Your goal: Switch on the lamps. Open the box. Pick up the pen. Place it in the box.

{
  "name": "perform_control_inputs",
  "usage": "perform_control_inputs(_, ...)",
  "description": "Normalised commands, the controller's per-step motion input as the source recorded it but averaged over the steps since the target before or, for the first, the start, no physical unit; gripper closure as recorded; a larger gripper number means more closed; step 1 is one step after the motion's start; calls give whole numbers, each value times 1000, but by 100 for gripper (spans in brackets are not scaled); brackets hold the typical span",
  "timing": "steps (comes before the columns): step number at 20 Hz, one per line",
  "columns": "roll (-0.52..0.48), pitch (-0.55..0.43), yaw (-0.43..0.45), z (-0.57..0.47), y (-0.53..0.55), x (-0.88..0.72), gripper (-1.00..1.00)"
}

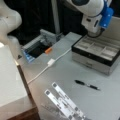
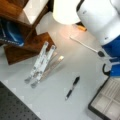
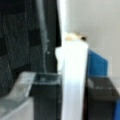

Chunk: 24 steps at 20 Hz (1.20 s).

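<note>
Here, claw [image 3: 72, 100] hidden behind open box [image 1: 96, 51].

grey table [image 1: 62, 72] carries the open box [image 1: 96, 53], pen [image 1: 87, 85], white bars [image 1: 65, 103], cable [image 1: 47, 66].

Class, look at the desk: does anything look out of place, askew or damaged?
Nothing looks damaged or spilled. The pen lies loose on the table, outside the open box. The gripper hangs above the box's rear edge.

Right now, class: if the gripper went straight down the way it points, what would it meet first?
Probably the box, already open: the gripper hangs over its back compartments. Depth is unclear. The pen lies apart on the table.
</note>
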Motion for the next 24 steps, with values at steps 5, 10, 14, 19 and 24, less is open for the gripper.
perform_control_inputs(5, -149, 32, 64, 93, 154, 135, 100)
perform_control_inputs(10, -128, 28, 60, 66, 216, 144, -100)
perform_control_inputs(14, -116, 19, 46, -4, 255, 149, -100)
perform_control_inputs(19, -95, 50, 16, -42, 249, 139, -100)
perform_control_inputs(24, -71, 79, 1, 53, 202, 113, -100)
